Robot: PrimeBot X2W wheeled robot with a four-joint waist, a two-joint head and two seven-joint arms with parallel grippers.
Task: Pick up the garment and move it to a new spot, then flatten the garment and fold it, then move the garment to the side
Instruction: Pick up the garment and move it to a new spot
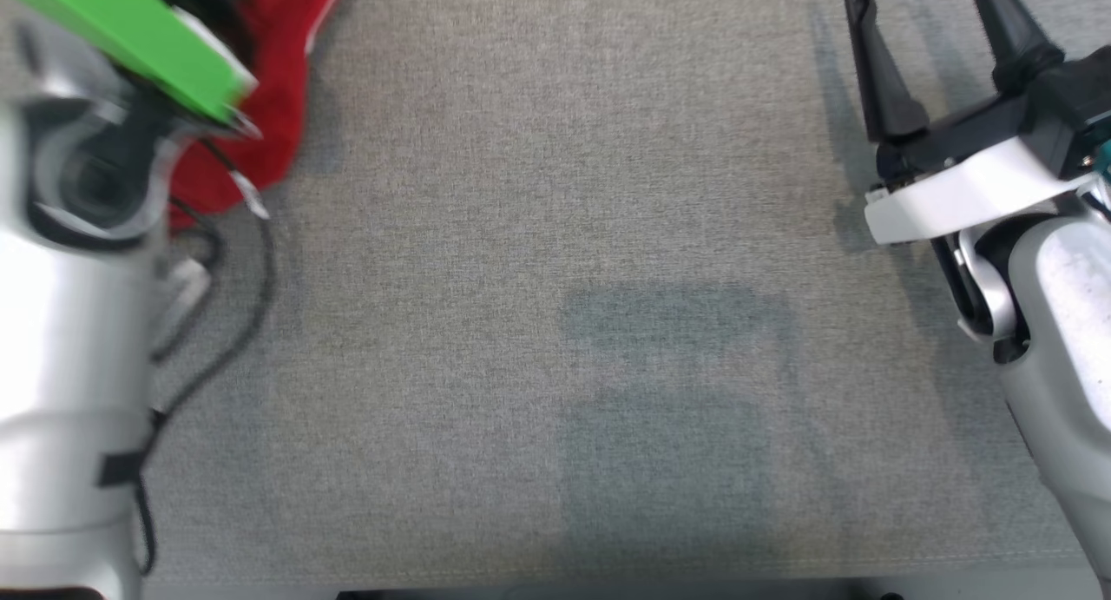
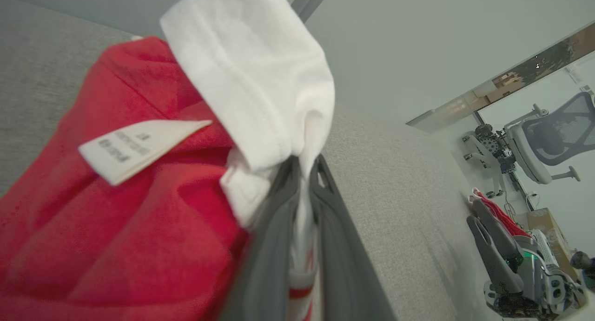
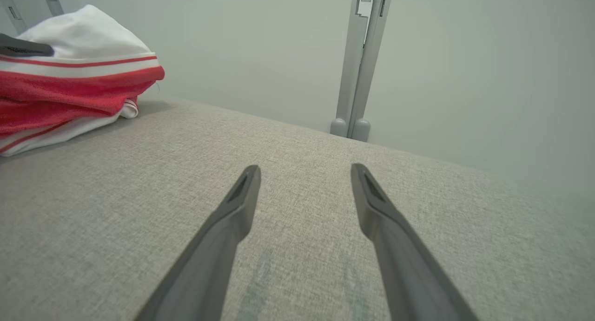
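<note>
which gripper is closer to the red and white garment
Left. The left gripper is shut on the garment at its white edge. The right gripper is open over the grey surface, apart from the garment, which lies off toward the robot's left.

Light: bright, even, diffuse from above.
Shadows: pale blocky patch on the surface (image 1: 521,192) toward its front edge; faint streaks beneath the right gripper (image 3: 304,170).
Blur: left forearm (image 1: 69,339) and garment (image 1: 278,96) smeared in head view.
Edges: wrist views bow outward.

Left gripper (image 2: 305,167) pinched tight, far left; right gripper (image 3: 304,170) spread wide, far right.
</note>
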